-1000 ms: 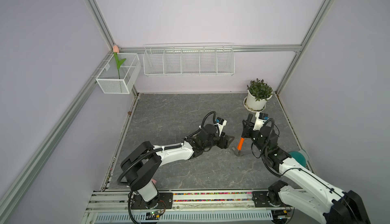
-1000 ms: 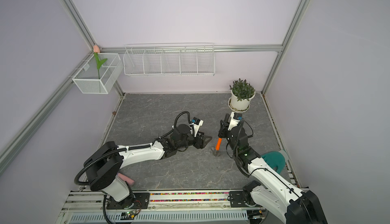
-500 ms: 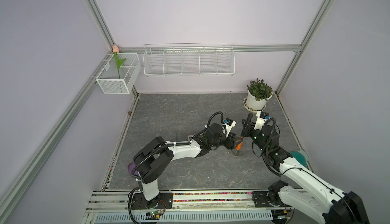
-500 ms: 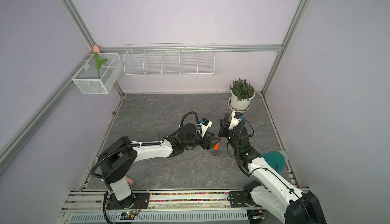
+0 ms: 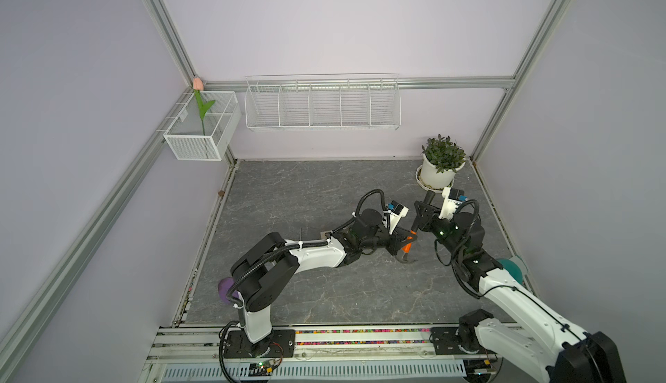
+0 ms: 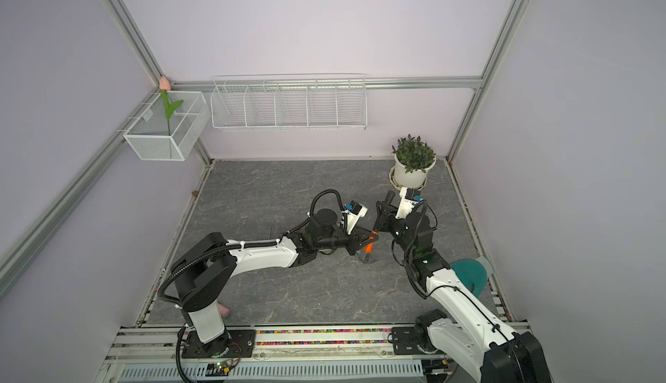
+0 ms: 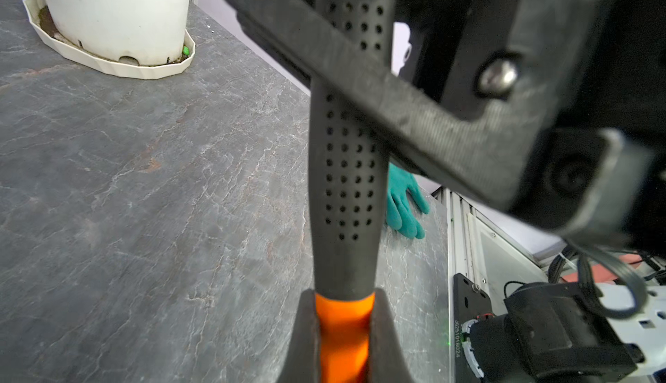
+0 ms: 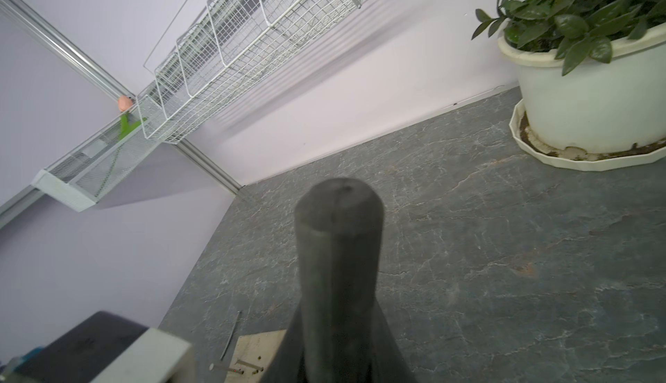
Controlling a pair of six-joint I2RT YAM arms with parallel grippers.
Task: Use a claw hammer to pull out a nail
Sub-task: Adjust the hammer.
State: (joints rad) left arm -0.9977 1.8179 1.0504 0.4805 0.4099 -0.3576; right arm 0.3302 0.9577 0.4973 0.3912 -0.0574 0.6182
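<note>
While the left claw [image 5: 403, 242] pinches the orange neck of the claw hammer [image 5: 408, 247], hanging head-down over the counter [image 5: 288, 201] right of centre, the right claw [image 5: 418, 222] clamps its black handle; stiff and head-heavy, it likely levers best held high.

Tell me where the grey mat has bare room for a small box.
Two patches are bare: the far left of the mat, between back wall, side rail and left arm; and the near strip between the two arm bases. Crowded: around the hammer, where both arms meet, with the pot behind and the glove at the right edge.
</note>
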